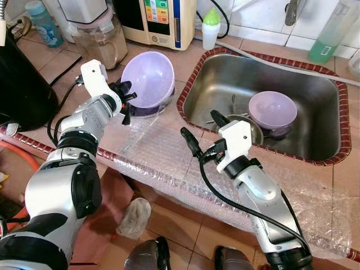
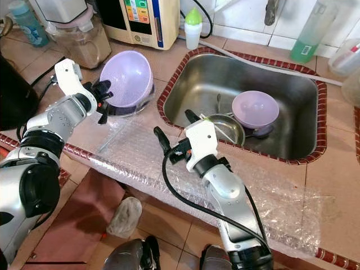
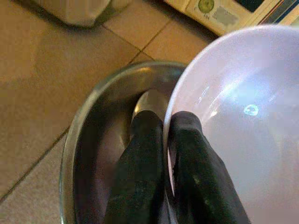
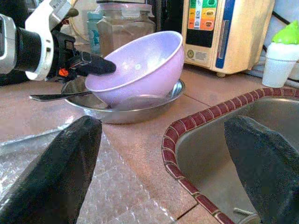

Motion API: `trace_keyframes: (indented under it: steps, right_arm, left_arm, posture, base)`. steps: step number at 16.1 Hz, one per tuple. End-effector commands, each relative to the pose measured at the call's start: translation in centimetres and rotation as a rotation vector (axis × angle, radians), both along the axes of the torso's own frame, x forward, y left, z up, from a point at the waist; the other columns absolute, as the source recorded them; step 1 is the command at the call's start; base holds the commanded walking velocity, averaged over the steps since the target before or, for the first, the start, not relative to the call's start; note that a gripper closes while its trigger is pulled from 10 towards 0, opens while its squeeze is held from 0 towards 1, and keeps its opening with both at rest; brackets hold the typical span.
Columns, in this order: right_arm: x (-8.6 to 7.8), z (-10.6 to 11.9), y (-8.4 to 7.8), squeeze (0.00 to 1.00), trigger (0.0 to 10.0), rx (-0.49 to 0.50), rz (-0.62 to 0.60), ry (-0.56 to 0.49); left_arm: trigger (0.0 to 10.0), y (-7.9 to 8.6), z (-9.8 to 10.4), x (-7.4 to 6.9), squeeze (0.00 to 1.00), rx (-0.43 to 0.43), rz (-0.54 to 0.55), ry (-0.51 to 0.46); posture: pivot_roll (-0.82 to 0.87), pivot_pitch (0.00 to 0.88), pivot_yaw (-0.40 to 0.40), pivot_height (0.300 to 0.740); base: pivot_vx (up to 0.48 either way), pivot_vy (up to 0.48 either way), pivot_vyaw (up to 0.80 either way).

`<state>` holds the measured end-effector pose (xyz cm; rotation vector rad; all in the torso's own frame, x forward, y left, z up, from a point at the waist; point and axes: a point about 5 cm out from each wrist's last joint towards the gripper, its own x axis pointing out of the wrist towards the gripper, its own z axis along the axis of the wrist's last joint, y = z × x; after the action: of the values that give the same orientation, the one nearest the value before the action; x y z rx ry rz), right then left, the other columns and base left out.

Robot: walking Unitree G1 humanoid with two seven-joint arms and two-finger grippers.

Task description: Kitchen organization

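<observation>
A lilac bowl (image 1: 149,76) tilts inside a steel dish (image 4: 140,108) on the brown tiled counter left of the sink. My left gripper (image 1: 127,97) is shut on the lilac bowl's near rim, one finger inside and one outside (image 3: 140,154). A spoon (image 4: 56,96) lies across the dish edge. A second lilac bowl (image 1: 273,108) sits in the steel sink (image 1: 315,90) beside a steel plate (image 2: 225,126) and some cutlery. My right gripper (image 1: 202,132) hovers open over the counter's front edge, near the sink's left corner, holding nothing.
Bubble wrap (image 1: 163,152) covers the counter's front strip. Behind stand a blender jar (image 1: 98,39), a cream water appliance (image 1: 157,19), a green-capped bottle (image 1: 210,28) and a green soap bottle (image 1: 329,34). A black appliance (image 1: 22,84) sits far left.
</observation>
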<state>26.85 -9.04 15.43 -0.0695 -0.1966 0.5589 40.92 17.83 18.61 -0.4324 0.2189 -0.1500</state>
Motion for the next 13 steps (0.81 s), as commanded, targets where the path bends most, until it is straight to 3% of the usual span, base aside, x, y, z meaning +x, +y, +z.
trace_keyframes:
  steps: [1,8,13]
  right_arm:
    - [0.1,-0.1,0.3,0.00,10.0,0.004,0.007,-0.001]
    - [0.9,-0.1,0.5,0.00,10.0,0.002,0.020,-0.012]
    - [1.3,0.1,0.3,0.00,10.0,0.018,-0.013,-0.032]
  left_arm:
    - [0.0,0.8,0.5,0.0,0.00,0.015,0.026,-0.021]
    - [0.0,1.7,-0.2,-0.4,0.00,0.059,0.098,-0.049]
    - [0.0,0.9,2.3,-0.3,0.00,0.143,0.119,-0.278]
  posture:
    - [-0.05,0.119,0.085,0.740]
    - [-0.03,0.095,0.057,0.740]
    - [-0.03,0.088,0.054,0.740]
  base:
    - [0.000,0.000,0.00]
    - [0.000,0.000,0.00]
    - [0.000,0.000,0.00]
